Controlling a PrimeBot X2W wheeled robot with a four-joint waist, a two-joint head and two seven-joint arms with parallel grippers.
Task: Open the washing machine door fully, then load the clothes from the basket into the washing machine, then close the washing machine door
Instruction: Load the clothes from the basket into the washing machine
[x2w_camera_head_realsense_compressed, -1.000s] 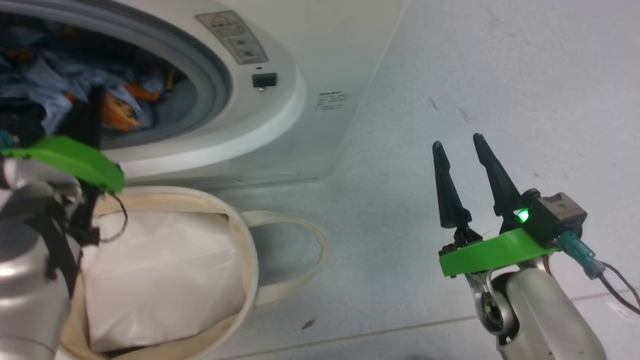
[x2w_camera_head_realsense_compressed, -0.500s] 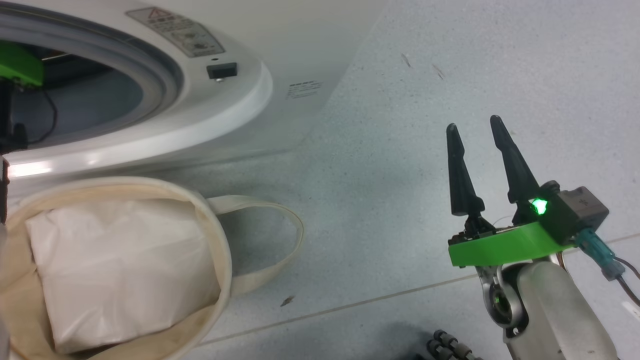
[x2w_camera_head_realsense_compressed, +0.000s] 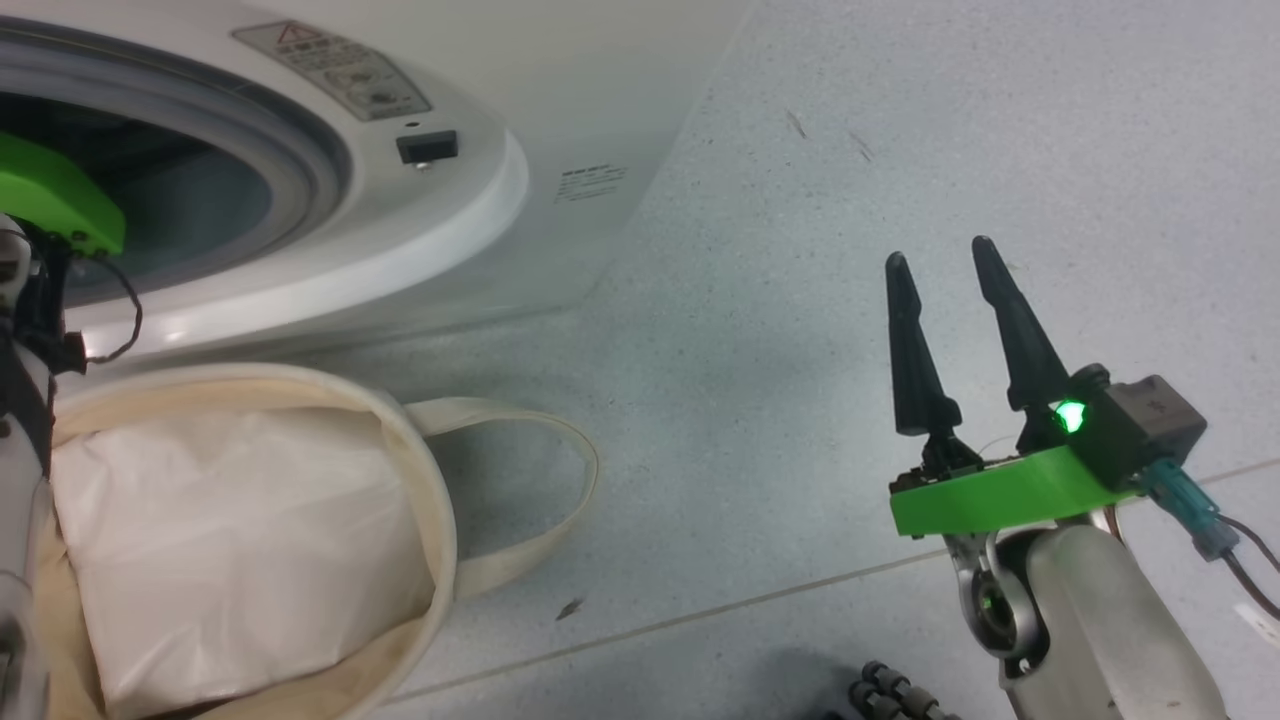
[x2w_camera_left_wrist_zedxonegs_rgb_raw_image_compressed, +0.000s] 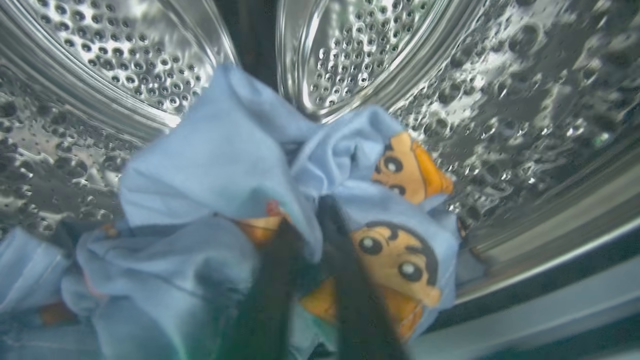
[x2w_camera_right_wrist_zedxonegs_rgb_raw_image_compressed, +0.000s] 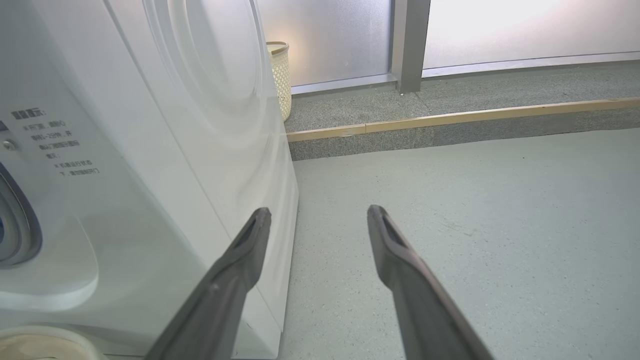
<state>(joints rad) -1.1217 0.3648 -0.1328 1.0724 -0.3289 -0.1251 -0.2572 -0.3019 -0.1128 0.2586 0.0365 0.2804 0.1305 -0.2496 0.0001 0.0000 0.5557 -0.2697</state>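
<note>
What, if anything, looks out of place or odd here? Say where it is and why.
Nothing serious. A small dark scrap lies on the floor near the basket's handle, like stray litter. Faint dark scuffs mark the floor further off, beside the washing machine.

The pale speckled floor (x2w_camera_head_realsense_compressed: 800, 250) took up the right and lower frame, crossed low down by a thin seam (x2w_camera_head_realsense_compressed: 700, 617). On it stood the washing machine (x2w_camera_head_realsense_compressed: 560, 60) at upper left and the basket (x2w_camera_head_realsense_compressed: 440, 520) at lower left. A small dark scrap (x2w_camera_head_realsense_compressed: 570, 608) lay near the seam.

Bright even light; drum (x2w_camera_left_wrist_zedxonegs_rgb_raw_image_compressed: 125, 50) glares; clothes (x2w_camera_left_wrist_zedxonegs_rgb_raw_image_compressed: 215, 160) seem slightly blurred.
</note>
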